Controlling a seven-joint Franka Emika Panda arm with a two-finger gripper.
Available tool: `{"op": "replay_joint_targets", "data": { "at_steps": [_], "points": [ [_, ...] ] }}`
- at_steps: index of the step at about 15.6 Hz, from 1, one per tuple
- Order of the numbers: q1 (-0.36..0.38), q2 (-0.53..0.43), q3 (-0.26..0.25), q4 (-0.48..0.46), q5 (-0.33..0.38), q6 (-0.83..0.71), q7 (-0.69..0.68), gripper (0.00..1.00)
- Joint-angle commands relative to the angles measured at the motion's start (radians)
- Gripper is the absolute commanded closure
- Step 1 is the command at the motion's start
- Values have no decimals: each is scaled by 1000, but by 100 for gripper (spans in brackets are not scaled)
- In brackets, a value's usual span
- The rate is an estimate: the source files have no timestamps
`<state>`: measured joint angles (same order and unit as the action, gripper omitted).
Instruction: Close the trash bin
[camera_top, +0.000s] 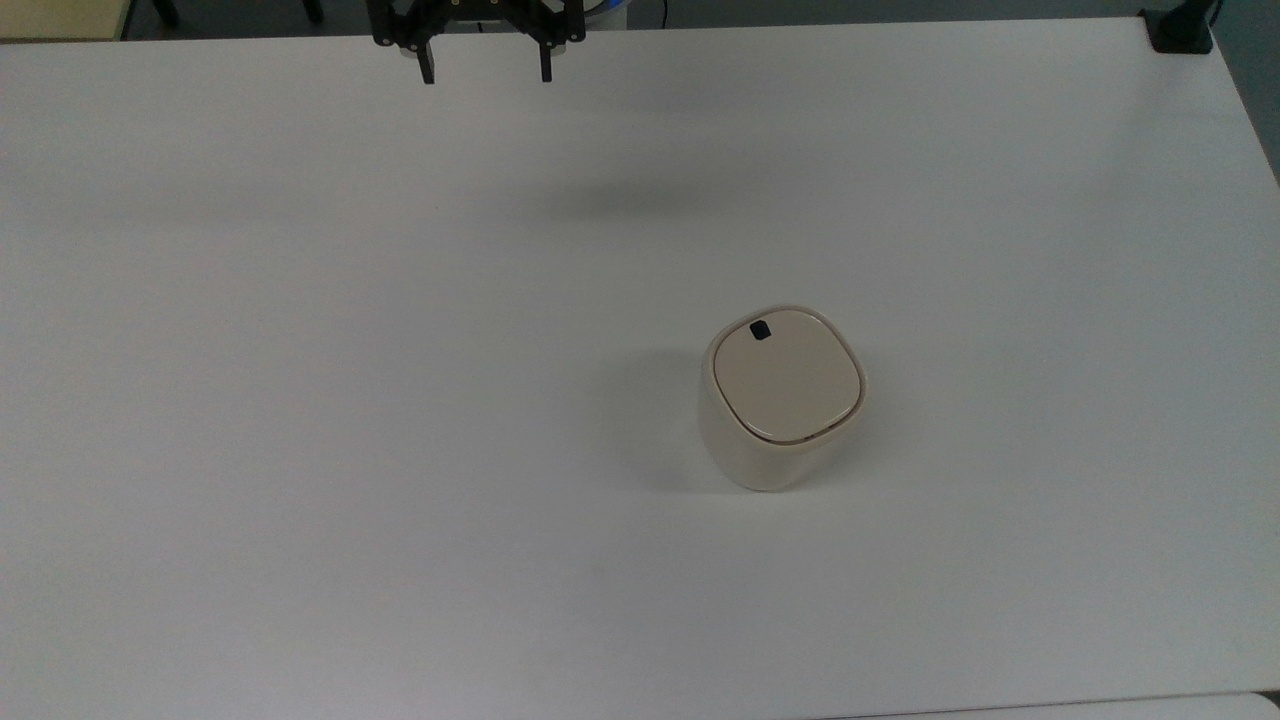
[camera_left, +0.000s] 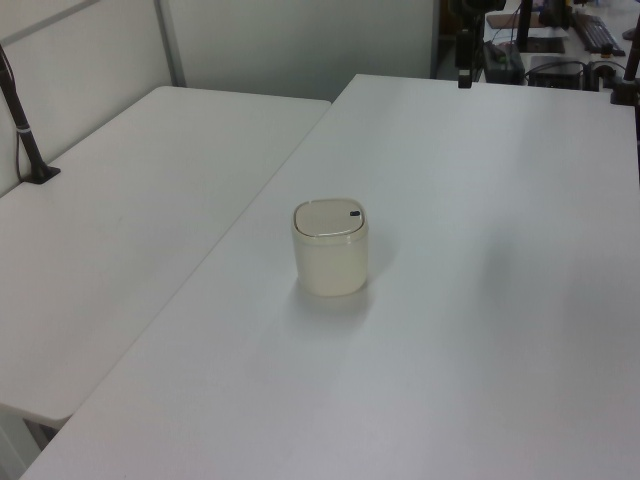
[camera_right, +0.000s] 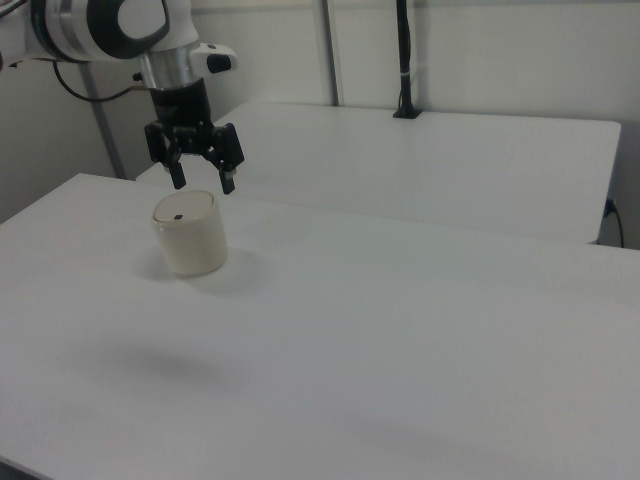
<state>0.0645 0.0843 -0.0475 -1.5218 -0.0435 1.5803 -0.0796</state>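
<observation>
The trash bin (camera_top: 778, 400) is a small cream-beige tub standing on the white table (camera_top: 300, 400), right of centre in the top view. Its flat lid lies down flush on the rim, with a small black square mark near one edge. The bin also stands mid-table in the left view (camera_left: 331, 248) and at the right view's left (camera_right: 189, 233). My gripper (camera_top: 485, 72) hangs high at the top view's upper edge, far from the bin, its black fingers spread wide and open with nothing between them. The right view has the gripper (camera_right: 203, 182) in the air.
A second white table (camera_left: 120, 210) adjoins on the left view's left, with a black clamp post (camera_left: 25, 140) on it. Another black post (camera_right: 404, 60) stands on the far table in the right view. A black clamp (camera_top: 1180, 30) sits at the top view's upper right corner.
</observation>
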Motion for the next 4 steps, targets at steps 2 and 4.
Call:
{"op": "replay_joint_targets", "data": {
  "at_steps": [2, 4],
  "points": [
    [6, -26, -3, -29, -13, 4, 21, 0],
    [6, -26, -3, -28, -13, 4, 21, 0]
  ]
}}
